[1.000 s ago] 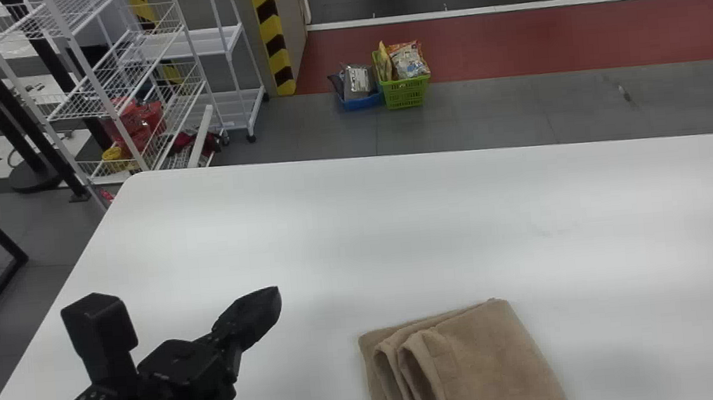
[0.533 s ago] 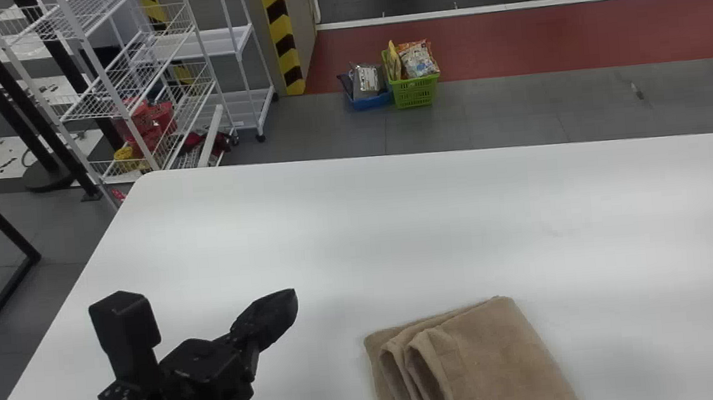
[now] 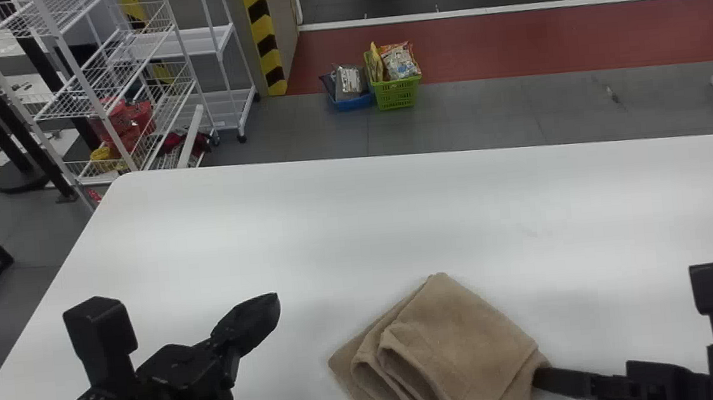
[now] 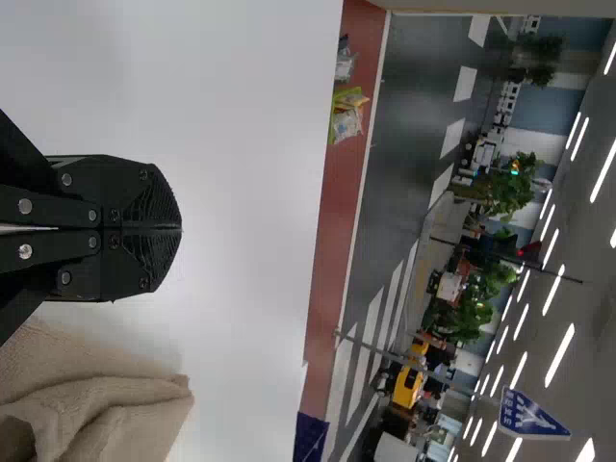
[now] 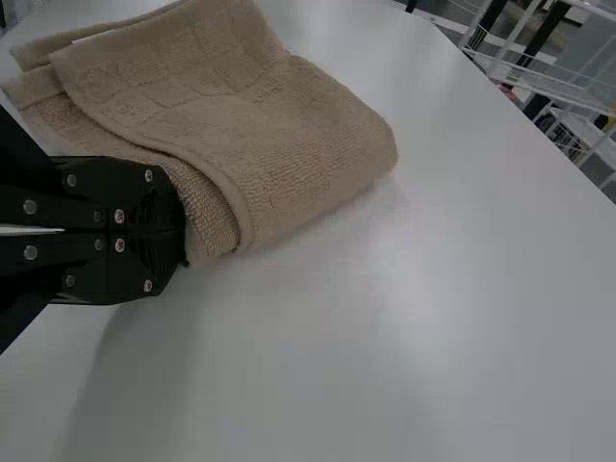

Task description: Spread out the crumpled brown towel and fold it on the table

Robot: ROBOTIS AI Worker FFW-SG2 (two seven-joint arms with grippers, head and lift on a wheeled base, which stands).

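Boxy black arms (image 3: 183,382), round silver screws (image 4: 25,251)

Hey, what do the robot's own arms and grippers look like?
The left arm and right arm are black, with boxy housings; what looks like a thin black cable curves along the left one. The left gripper and right gripper are matching black, with fingers tapering toward the tips and round, silvery screws.

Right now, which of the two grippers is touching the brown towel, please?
The right gripper: its fingers meet the edge of the towel, whereas the left gripper is apart from it, over the table.
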